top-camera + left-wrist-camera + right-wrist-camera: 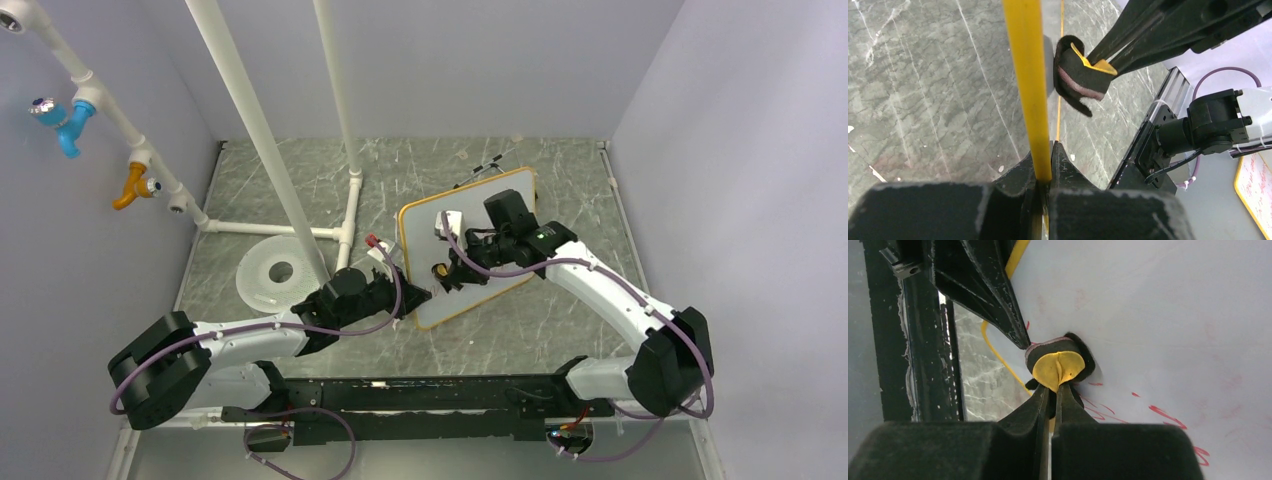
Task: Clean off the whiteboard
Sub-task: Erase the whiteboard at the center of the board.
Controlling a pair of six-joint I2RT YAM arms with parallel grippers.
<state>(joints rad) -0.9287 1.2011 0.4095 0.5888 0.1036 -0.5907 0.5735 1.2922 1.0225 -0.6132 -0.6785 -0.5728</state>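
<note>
Both were clamped tight: we saw the left gripper (406, 291) (1045, 156) on the frame of the whiteboard (475, 298) (1173, 315), the right gripper (446, 270) (1053, 390) pinching an eraser (1058, 365) against its face. We found the board mid-way across the table (430, 170), red marks (1163, 415) on it.

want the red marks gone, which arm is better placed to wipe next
Right. The right gripper is shut on the eraser, against the whiteboard near the red marks. The left gripper clamps the frame, steadying the board.
</note>
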